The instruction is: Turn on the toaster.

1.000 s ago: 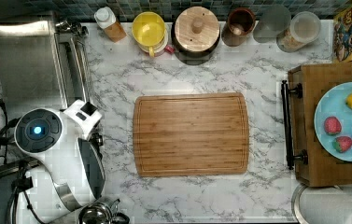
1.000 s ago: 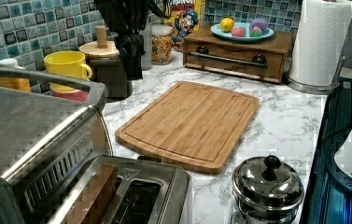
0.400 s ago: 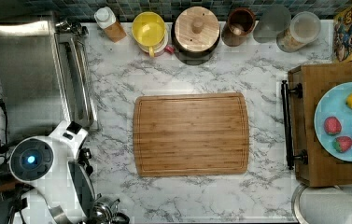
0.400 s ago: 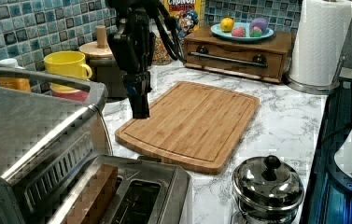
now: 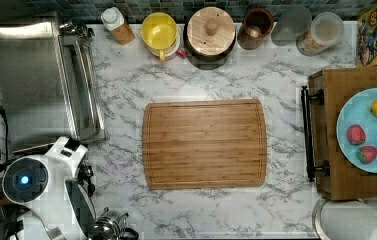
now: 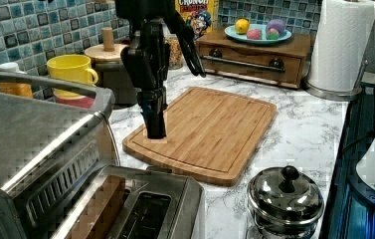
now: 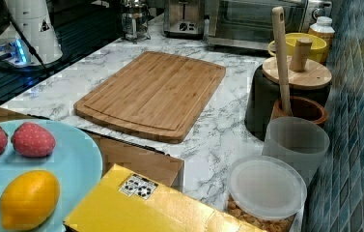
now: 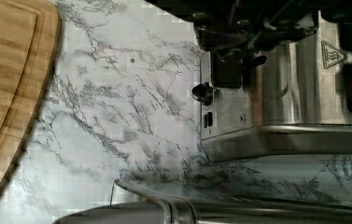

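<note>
2 slots top the toaster (image 6: 140, 211), which sits at the left view's near left beside the toaster oven (image 6: 31, 134). The gripper (image 6: 155, 130) hangs over its lever end, by the cutting board (image 6: 205, 127); jaw state: almost closed.

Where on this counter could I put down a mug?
The cutting board is bare, as is the marble between it and the toaster oven. The back row by the yellow cup and the corner near the toaster are crowded.
</note>
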